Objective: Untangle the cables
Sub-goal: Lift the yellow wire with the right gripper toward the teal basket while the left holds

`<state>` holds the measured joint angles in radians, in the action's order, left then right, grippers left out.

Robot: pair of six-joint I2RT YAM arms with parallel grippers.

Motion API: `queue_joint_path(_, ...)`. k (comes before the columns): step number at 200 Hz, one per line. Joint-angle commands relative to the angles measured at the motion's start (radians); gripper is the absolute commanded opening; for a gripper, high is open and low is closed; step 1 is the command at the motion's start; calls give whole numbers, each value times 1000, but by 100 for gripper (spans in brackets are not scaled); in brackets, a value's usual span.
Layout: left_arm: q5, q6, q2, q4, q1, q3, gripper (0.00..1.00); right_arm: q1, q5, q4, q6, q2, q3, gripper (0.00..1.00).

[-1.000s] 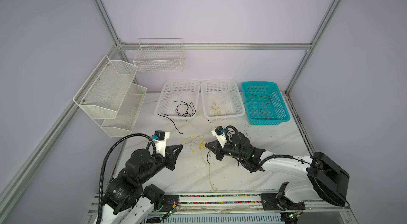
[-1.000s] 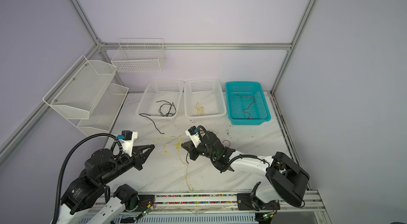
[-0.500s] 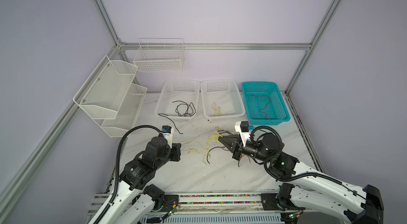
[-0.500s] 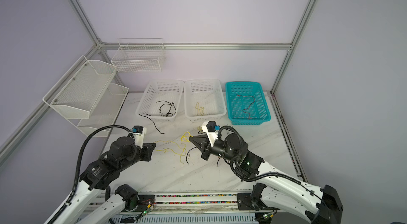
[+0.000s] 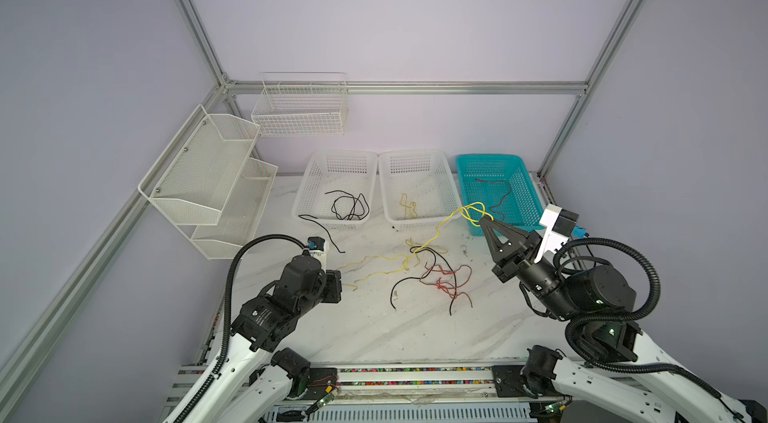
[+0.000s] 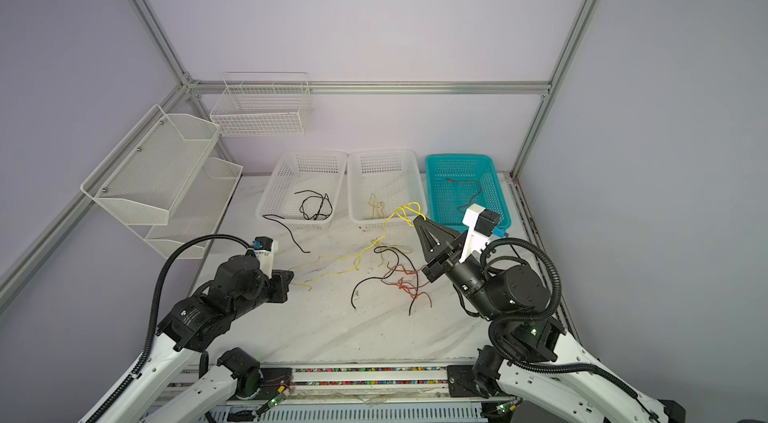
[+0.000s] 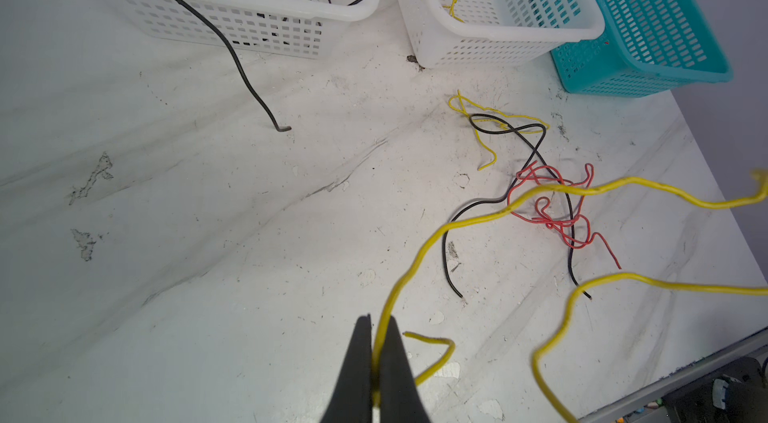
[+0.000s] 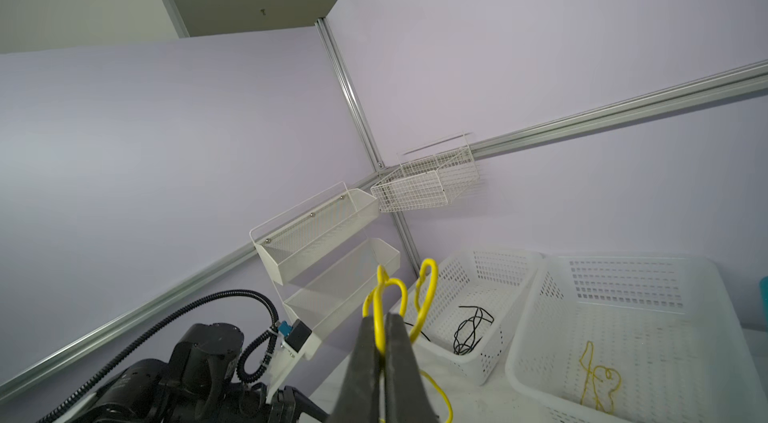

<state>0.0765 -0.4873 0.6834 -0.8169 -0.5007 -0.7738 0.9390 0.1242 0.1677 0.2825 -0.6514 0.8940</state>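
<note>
**Left tool**: closed on one end of the yellow cable and held low over the counter near its left edge; a short free tail is seen curling out beside the tips.

**Right tool**: closed on a looped part of the same cable and raised off the counter in front of the teal basket, toward the far right corner.

**Yellow cable:** strung between the two tools, rising from left to right across the middle of the counter. Whether it touches the tangle beneath cannot be told.

**Tangle:** a red cable and a black cable are crossed on the middle of the counter, with a yellow scrap caught at the far side.

**Baskets:** three are set in a row along the far edge.
- In the left basket a black coil is held, and a black strand is draped over the near rim onto the counter.
- In the middle basket a yellow coil is held.
- In the teal basket a red strand is held.
</note>
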Motion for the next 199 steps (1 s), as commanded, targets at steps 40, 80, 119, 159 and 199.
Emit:
queue_joint_path(40,-113,22,-86,74,0,-1,0,5,-172,323,147,-271,-72,0)
queue_joint_path(80,-153,27,-122,94,-9,12,0,5,-290,483,169,-420,-83,0)
queue_joint_path(119,-142,30,-97,86,-12,8,0,5,-325,518,179,-431,-59,0)
queue_joint_path(159,-101,24,-32,62,-12,-2,0,5,-311,397,124,-329,16,0)
queue_joint_path(199,-104,24,27,52,-15,-7,0,4,-82,228,9,-218,162,0)
